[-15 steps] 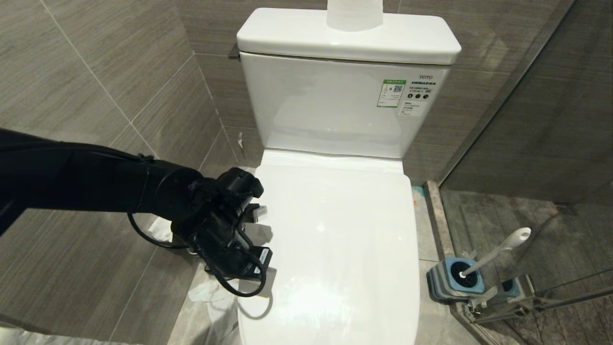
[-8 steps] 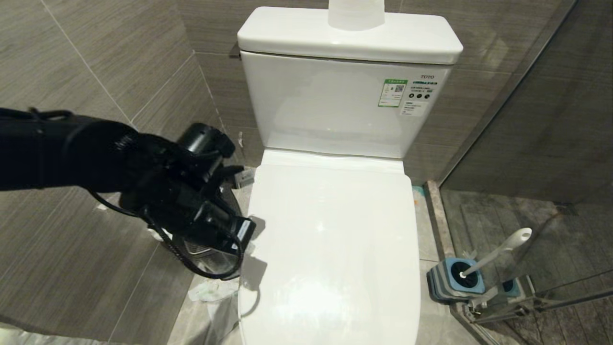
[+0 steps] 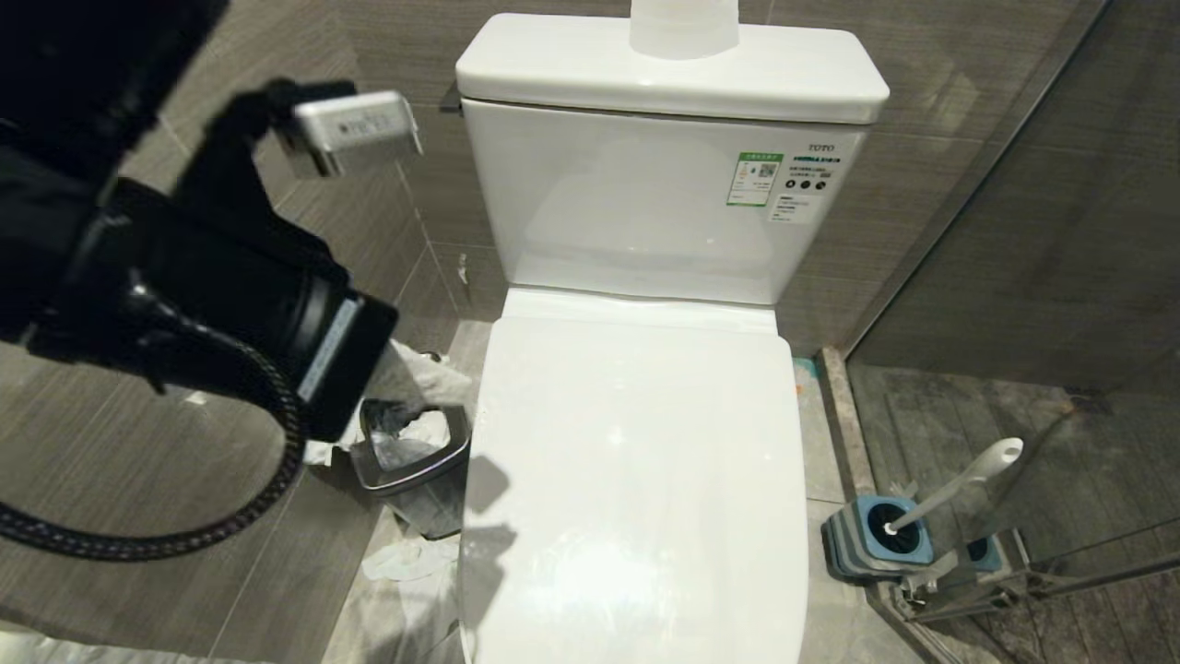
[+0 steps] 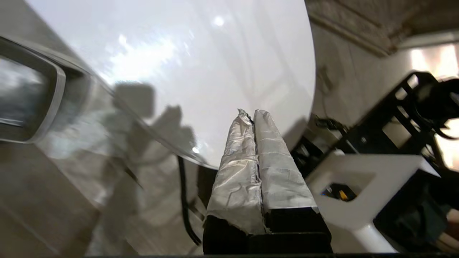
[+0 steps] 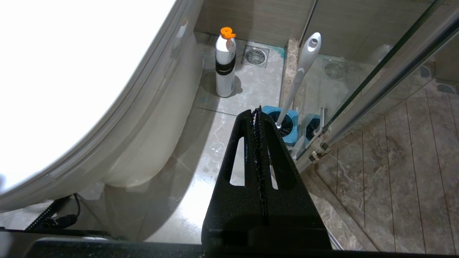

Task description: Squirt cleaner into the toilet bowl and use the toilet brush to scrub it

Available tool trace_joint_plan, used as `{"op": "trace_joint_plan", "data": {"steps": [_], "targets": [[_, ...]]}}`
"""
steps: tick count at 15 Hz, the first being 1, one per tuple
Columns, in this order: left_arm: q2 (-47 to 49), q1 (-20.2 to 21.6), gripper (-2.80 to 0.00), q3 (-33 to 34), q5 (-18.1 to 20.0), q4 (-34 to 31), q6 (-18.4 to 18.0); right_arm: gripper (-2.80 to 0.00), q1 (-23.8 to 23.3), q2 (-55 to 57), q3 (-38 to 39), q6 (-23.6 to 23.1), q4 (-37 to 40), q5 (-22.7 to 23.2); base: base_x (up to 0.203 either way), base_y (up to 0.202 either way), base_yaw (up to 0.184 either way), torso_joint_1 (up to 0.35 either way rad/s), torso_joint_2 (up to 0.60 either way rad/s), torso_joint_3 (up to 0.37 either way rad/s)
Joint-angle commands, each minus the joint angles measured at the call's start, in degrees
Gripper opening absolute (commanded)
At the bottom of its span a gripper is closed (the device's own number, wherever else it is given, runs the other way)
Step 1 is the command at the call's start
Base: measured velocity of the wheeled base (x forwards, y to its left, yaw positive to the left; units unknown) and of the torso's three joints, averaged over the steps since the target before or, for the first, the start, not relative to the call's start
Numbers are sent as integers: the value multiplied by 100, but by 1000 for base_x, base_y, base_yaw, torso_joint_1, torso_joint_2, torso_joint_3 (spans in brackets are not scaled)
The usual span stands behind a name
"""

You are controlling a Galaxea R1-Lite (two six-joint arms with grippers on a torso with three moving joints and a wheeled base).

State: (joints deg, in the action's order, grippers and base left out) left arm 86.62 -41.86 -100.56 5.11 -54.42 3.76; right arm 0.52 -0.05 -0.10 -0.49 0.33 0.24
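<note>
toilet bowl [image 3: 636, 480]: lid down | left gripper [image 4: 254, 116]: raised beside it, fingers pressed together, empty

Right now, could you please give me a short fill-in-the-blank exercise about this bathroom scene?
1. The toilet lid is ____.
2. The toilet brush stands in its blue ____.
3. The white bottle on the floor has an ____ cap.
4. The left gripper has its jaws ____.

Missing words: closed; holder; orange; shut
</note>
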Motion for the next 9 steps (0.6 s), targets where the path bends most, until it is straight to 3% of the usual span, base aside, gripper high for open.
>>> {"op": "trace_joint_plan", "data": {"steps": [1, 6, 9], "targets": [[-481, -308, -280, -478, -766, -38, 3, -280, 0, 5, 1, -4, 2, 2, 0, 0, 0, 0, 0, 0], [-1421, -39, -280, -689, -1108, -182, -46, -280, 1, 5, 1, -4, 2, 2, 0, 0, 0, 0, 0, 0], [-1869, 721, -280, -849, -1292, -181, -85, -280, 9, 5, 1, -4, 2, 2, 0, 0, 0, 0, 0, 0]]}}
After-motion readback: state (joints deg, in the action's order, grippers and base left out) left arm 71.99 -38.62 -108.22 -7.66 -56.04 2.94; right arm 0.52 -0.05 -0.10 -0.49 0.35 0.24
